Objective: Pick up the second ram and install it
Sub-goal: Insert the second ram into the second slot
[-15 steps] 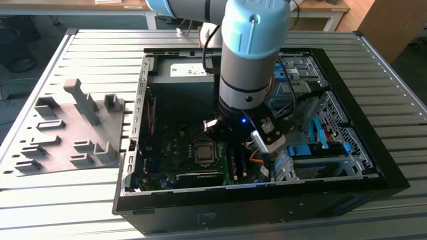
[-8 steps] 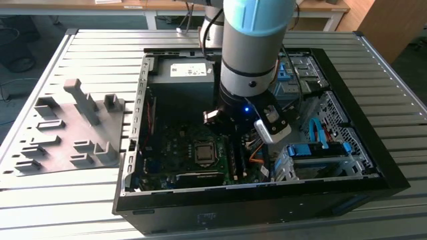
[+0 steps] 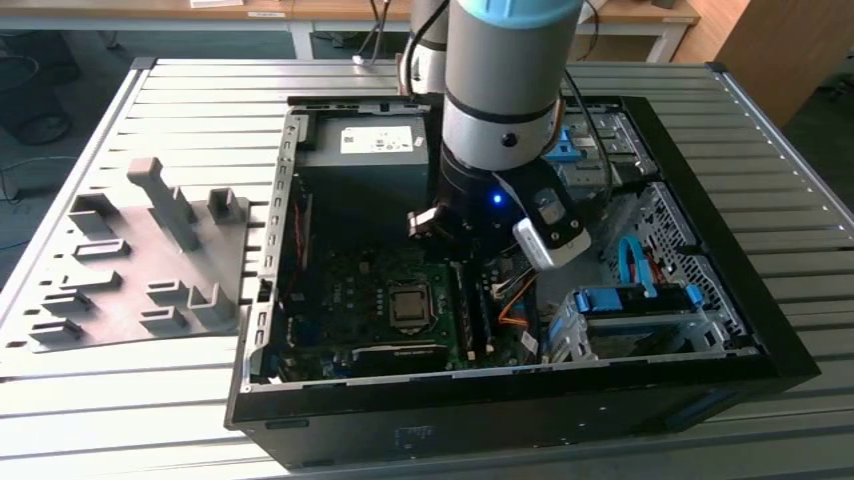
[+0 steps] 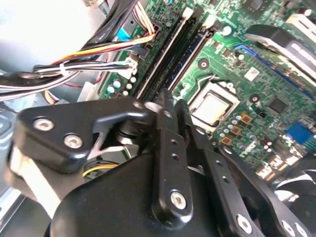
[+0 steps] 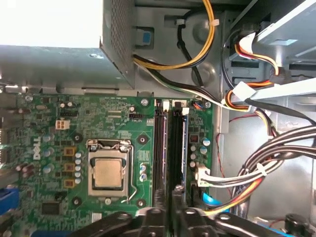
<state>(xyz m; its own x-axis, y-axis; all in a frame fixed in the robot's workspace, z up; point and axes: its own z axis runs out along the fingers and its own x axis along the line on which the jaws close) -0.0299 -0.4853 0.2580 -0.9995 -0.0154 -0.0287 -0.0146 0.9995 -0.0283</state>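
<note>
motherboard point(image 5: 98, 123): green, dotted with small orange and pale blue parts
processor point(image 5: 107, 174): silver-beige lid in a silver frame
memory slots point(image 5: 168, 148): black
power supply point(image 3: 363, 160): grey, white label
cable bundle point(image 5: 266, 168): black, white, red, orange, yellow
drive cage point(image 3: 634, 305): silver, bright blue clips
desk point(image 3: 134, 410): pale grey, ribbed in stripes
foam tray point(image 3: 127, 265): grey
arm point(image 3: 507, 70): silver, light blue ring
gripper point(image 4: 168, 108): black

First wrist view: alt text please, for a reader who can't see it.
The gripper sits over the memory slots of a green motherboard, beside the processor socket. A grey power supply and bundled cables border the board.
</note>
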